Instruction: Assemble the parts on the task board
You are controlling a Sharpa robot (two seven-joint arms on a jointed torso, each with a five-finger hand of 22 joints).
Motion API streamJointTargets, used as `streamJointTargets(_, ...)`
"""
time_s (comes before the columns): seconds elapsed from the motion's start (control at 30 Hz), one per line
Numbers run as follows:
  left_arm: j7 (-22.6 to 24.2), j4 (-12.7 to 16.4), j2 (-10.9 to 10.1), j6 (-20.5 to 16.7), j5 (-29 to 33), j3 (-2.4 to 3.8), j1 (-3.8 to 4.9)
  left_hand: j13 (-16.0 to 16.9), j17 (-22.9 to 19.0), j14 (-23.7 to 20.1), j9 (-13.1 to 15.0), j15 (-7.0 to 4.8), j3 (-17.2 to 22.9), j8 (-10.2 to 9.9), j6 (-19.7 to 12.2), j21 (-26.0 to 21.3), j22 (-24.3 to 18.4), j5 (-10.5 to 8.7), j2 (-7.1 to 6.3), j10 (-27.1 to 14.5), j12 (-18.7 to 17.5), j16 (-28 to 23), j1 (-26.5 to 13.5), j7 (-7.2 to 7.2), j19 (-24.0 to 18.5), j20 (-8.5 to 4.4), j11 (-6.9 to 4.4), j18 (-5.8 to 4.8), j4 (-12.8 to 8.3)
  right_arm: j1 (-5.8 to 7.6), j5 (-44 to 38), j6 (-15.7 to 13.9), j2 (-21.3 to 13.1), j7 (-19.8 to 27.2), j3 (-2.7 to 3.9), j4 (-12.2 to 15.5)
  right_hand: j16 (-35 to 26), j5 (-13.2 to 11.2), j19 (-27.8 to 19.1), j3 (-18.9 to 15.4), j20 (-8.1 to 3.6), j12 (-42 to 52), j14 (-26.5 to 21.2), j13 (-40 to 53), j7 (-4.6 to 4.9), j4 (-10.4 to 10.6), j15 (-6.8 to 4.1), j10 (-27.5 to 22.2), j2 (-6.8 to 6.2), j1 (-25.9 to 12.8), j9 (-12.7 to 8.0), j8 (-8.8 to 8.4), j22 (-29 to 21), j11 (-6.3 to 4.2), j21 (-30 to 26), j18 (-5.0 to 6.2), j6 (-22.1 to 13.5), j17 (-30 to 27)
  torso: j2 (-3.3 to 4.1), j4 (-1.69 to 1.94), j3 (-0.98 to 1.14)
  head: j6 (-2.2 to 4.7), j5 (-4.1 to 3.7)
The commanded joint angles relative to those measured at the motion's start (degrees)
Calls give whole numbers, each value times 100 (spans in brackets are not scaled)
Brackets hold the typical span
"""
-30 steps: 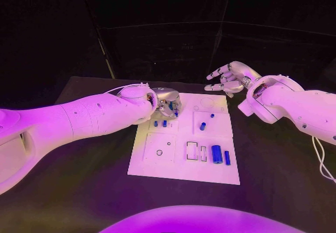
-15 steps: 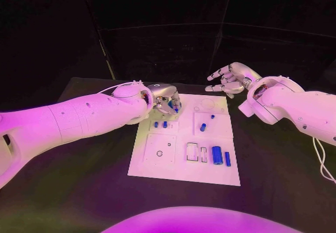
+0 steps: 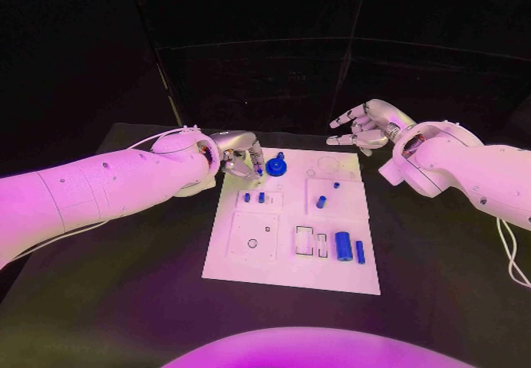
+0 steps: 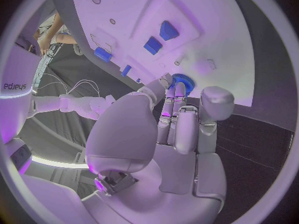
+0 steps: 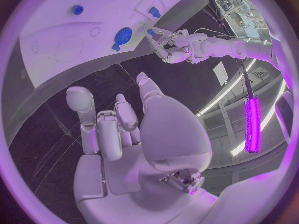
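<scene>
Here, a white board [image 3: 293,230] lies at the centre of a black table [image 3: 122,284], with the robot's two arms reaching in over its far end. The left arm [image 3: 100,188] comes in from 9 o'clock; its hand [image 3: 238,157] hangs at the board's far-left corner, about 11 o'clock, fingers nearly closed and holding a small blue peg, fingertips [image 4: 174,89] just beside a blue gear [image 3: 277,164] that sits on the board. The right arm [image 3: 465,172] enters from 3 o'clock, and its hand [image 3: 365,123] hovers off the far-right corner, near 1 o'clock, partly open and empty, well apart from every part.

Across the board lie smaller blue pieces: a thick cylinder [image 3: 343,244] and a thin bar [image 3: 360,250] side by side at 5 o'clock, a short peg [image 3: 321,201] near the middle, a tiny stud [image 3: 335,183] beyond it, and two small pegs [image 3: 253,196] close together toward 10 o'clock, near the gear.
</scene>
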Motion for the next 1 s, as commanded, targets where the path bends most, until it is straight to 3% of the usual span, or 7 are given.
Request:
streamJointTargets(0.03, -108, 3, -8, 271, 133, 4, 10, -4, -7, 156, -6, -38, 37, -41, 48, 23, 9, -33, -9, 41, -38, -18, -66, -11, 46, -5, 3, -110, -10, 9, -13, 24, 0, 51, 5, -2, -20, 11, -20, -19, -7, 31, 369, 7, -7, 17, -25, 34, 37, 21, -8, 28, -5, 6, -22, 45, 14, 504, 3, -10, -2, -2, 14)
streamJointTargets(0.27, -178, -100, 21, 448, 142, -3, -3, -5, -10, 156, -12, -35, 42, -58, 47, 10, 0, -40, -31, 45, -69, -18, -89, -11, 41, -3, 6, -108, -6, 9, -13, 28, 7, 56, 5, -6, -22, 14, -14, -24, -8, 34, 369, 6, -9, 24, -26, 38, 44, 29, -7, 36, -2, 4, -23, 44, 20, 501, 2, -13, -1, -5, 26)
streamJointTargets(1.0, -146, -245, 155, 517, 143, -9, -60, -6, -13, 155, -16, -34, 57, -70, 47, 4, -3, -40, -33, 47, -90, -18, -88, -11, 38, -1, 6, -107, -9, 9, -13, 26, 14, 58, 5, -1, -22, 14, -14, -24, -8, 34, 369, 6, -9, 24, -26, 38, 44, 29, -7, 36, -2, 4, -23, 44, 20, 501, 2, -14, 0, -19, 12)
